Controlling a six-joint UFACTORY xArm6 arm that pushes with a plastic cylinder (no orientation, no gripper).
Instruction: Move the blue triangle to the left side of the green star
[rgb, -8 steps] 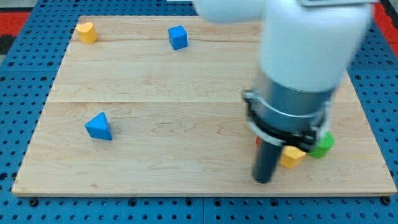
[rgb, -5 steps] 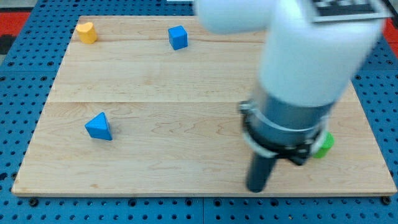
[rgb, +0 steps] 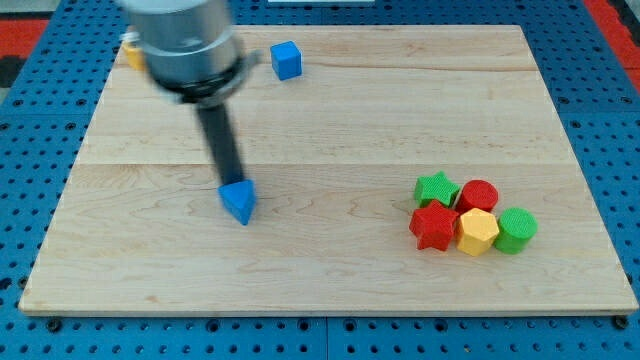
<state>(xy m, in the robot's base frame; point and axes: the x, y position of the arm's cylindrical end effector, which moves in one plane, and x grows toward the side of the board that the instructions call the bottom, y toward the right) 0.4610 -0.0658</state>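
Camera view: my tip (rgb: 232, 183) touches the blue triangle (rgb: 239, 201) on pale wood; green star (rgb: 436, 187) well right.

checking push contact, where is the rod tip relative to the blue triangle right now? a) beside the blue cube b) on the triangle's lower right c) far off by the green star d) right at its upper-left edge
d: my tip meets the upper-left edge of the blue triangle, far to the view's left of the green star.

Bright even light, blurred arm (rgb: 185, 40)
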